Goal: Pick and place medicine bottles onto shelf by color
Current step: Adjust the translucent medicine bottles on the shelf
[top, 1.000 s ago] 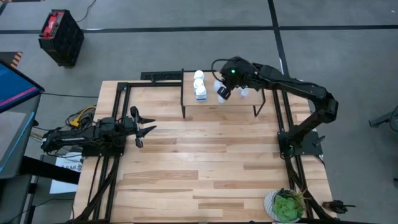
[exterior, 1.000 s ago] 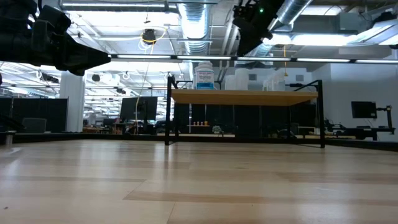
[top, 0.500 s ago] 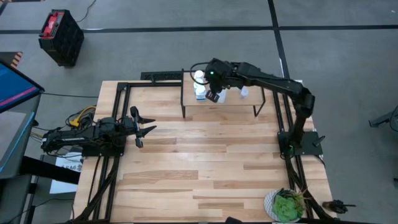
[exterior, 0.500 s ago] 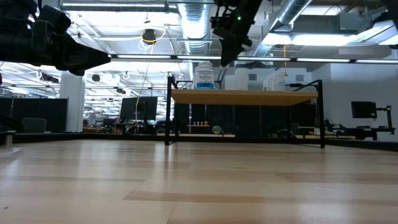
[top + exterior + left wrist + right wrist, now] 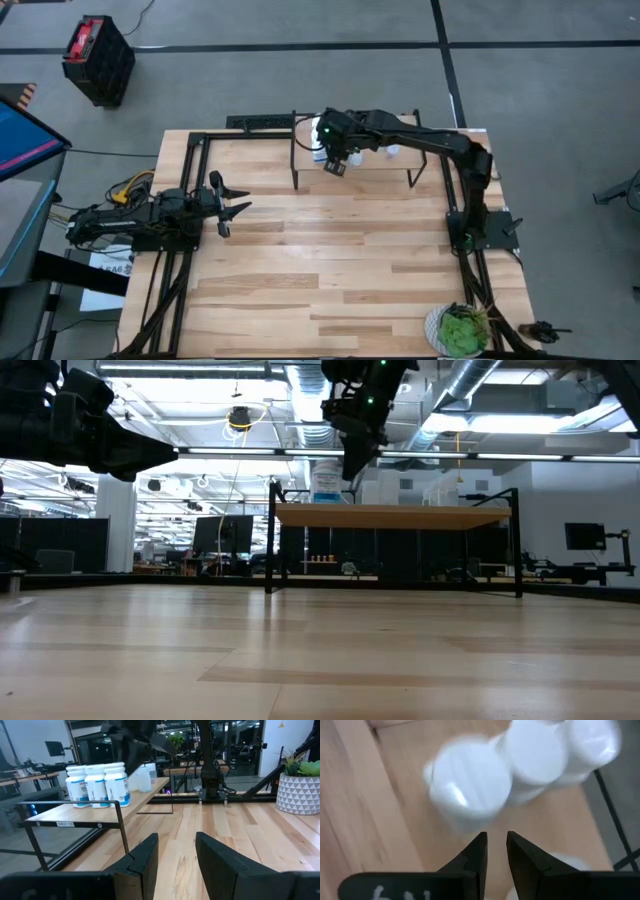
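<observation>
Standing in a tight row on the shelf (image 5: 352, 160), three white medicine bottles (image 5: 97, 784) with blue labels occupy the end nearest the left arm's side of the table (image 5: 330, 270). Their round white caps (image 5: 535, 751) fill the right wrist view, seen from directly above. Paler, translucent bottles (image 5: 392, 151) sit farther along the shelf toward the right arm's side; their count cannot be told.

The right gripper (image 5: 335, 164) hangs above the shelf, just beside the white row, on the row's front side. Its fingers (image 5: 474, 854) stand close together with only a narrow gap and nothing between them. In the low view, this gripper (image 5: 350, 464) points downward over the shelf top, near the one white bottle (image 5: 327, 482) visible there.

The left gripper (image 5: 232, 204) rests above the table's left side, well apart from the shelf. Its fingers (image 5: 145, 855) are moderately spread and hold nothing.

The shelf is a light-wood platform on thin black legs at the table's far edge. A green plant in a white patterned pot (image 5: 459, 330) stands at the near right corner of the table.

Beyond the table lies a grey floor with dark lines, and a black crate with red contents (image 5: 98, 58) sits on it. The low view shows ceiling ducts (image 5: 310, 400) and strip lights.
</observation>
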